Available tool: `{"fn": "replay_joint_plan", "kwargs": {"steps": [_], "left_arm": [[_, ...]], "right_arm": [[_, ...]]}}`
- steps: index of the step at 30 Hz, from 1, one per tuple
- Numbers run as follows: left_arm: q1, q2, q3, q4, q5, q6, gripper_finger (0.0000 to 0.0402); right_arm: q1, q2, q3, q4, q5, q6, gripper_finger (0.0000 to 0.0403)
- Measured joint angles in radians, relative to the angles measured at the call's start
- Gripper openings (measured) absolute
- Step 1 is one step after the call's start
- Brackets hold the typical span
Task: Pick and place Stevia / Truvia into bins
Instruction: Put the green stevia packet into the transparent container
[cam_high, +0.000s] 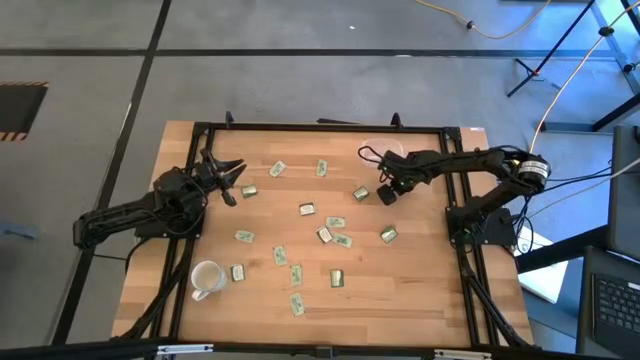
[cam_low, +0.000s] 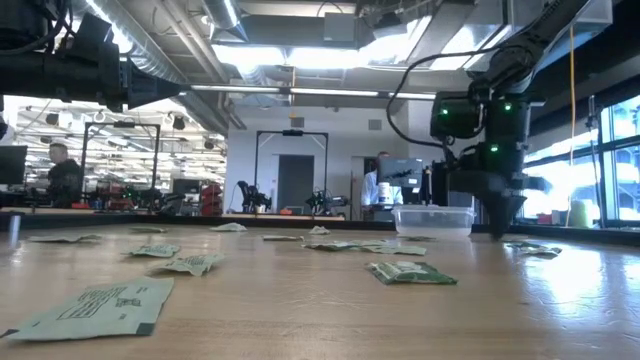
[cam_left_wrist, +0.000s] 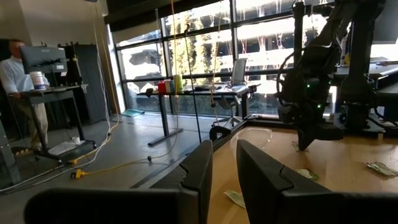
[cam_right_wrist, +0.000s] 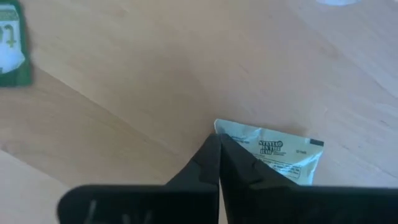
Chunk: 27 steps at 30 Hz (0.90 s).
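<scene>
Stevia sachets lie scattered flat across the wooden desk, apart from the clear bin near the far edge. Right end effector is down at the desk with fingers pressed together on the corner of one sachet. Left end effector hovers over the desk's left side, fingers spread, holding nothing.

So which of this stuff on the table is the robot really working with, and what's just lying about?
Part of the job:
- sachets scattered over the table
- clear tub at the far edge
- right gripper, fingers pinched on a sachet

Just there:
- white mug at the near left
- left gripper, waiting over the left side
</scene>
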<state>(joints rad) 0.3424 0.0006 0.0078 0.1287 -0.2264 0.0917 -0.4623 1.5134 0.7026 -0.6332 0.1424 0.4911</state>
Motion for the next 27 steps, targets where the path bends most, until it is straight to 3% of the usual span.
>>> {"fn": "replay_joint_plan", "kwargs": {"steps": [8,11,14,20,27], "left_arm": [[0.000,0.000,0.000,0.001,0.000,0.000,0.0068],[0.000,0.000,0.000,0.001,0.000,0.000,0.0068],[0.000,0.000,0.000,0.001,0.000,0.000,0.0068],[0.000,0.000,0.000,0.001,0.000,0.000,0.0068],[0.000,0.000,0.000,0.001,0.000,0.000,0.0068]], "right_arm": [[0.041,-0.119,0.104,-0.083,-0.002,-0.004,0.0001],[0.044,-0.142,0.167,-0.074,0.042,-0.040,0.0000],[0.038,-0.133,0.236,-0.064,0.091,-0.102,0.0000],[-0.008,-0.078,0.335,-0.008,0.094,-0.199,0.0000],[-0.085,0.029,0.346,-0.012,0.094,-0.242,0.0000]]}}
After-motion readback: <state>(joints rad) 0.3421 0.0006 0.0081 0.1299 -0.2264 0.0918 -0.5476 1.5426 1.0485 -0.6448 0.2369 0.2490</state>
